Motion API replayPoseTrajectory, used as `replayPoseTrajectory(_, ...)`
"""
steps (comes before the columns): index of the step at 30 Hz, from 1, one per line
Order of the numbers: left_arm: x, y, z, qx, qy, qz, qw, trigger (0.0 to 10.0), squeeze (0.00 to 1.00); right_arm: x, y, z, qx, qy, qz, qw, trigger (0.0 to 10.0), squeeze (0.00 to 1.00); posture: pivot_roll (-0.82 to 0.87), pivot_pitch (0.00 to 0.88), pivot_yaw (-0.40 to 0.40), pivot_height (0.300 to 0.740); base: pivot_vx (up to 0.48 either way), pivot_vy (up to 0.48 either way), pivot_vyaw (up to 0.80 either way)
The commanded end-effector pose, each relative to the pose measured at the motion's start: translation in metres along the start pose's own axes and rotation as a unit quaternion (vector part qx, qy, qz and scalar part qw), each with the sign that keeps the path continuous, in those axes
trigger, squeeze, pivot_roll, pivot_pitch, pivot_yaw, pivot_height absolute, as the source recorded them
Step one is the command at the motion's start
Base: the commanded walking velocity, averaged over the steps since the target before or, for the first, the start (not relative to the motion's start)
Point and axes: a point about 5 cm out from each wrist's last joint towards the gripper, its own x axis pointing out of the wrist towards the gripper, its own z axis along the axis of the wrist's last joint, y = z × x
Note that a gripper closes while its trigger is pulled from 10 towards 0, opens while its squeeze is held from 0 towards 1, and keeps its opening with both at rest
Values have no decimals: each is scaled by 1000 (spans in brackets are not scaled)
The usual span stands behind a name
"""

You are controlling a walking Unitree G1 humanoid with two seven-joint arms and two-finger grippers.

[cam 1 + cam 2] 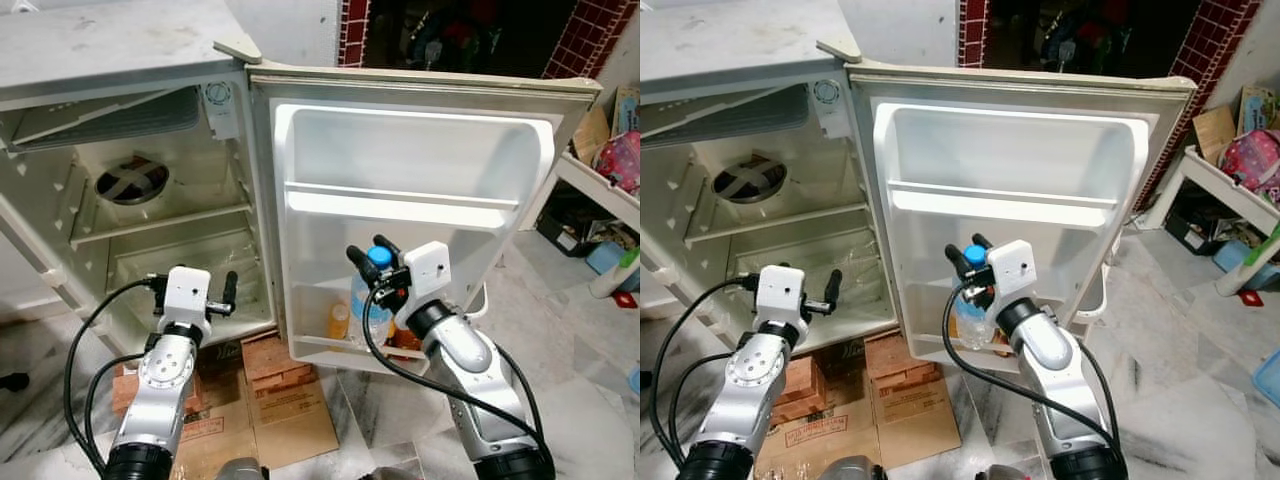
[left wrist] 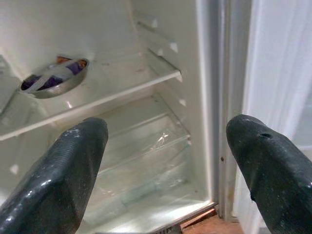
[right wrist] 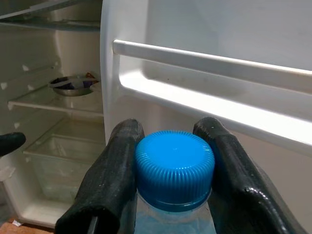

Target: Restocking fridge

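Two black fingers of the right gripper [image 3: 173,170] pinch the blue-capped bottle [image 3: 174,165] at the fridge door [image 1: 410,160].
From the right wrist, the cap sits tight between them; head views show an orange bottle [image 1: 339,320] below. The left gripper [image 2: 165,161] is wide open, empty, facing the fridge shelves [image 2: 122,87].

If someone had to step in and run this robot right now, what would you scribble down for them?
Right claw: shut on the water bottle at its blue cap, at the lower door shelf.
Left claw: open, empty, before the open fridge.
Done: an orange bottle stands in that door shelf; a metal bowl sits on an inner shelf.
Left: set the water bottle down, let go, probably fetch more.
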Motion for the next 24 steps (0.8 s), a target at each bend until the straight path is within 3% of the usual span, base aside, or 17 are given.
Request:
replayPoseTrajectory(1, 2, 3, 1, 8, 3, 6, 1000, 10000, 0, 1, -1, 7, -4, -16, 1, 1000, 10000, 0, 34, 0, 6, 686, 0, 0, 0)
replayPoseTrajectory(14, 1, 1, 1, 10, 2, 3, 1000, 10000, 0, 0, 2, 6, -3, -18, 5, 1000, 10000, 0, 34, 0, 9, 606, 0, 0, 0)
replayPoseTrajectory(24, 2, 5, 4, 10, -3, 15, 1000, 10000, 0, 1, 2, 8, -5, -21, 10, 1000, 10000, 0, 37, 0, 3, 606, 0, 0, 0)
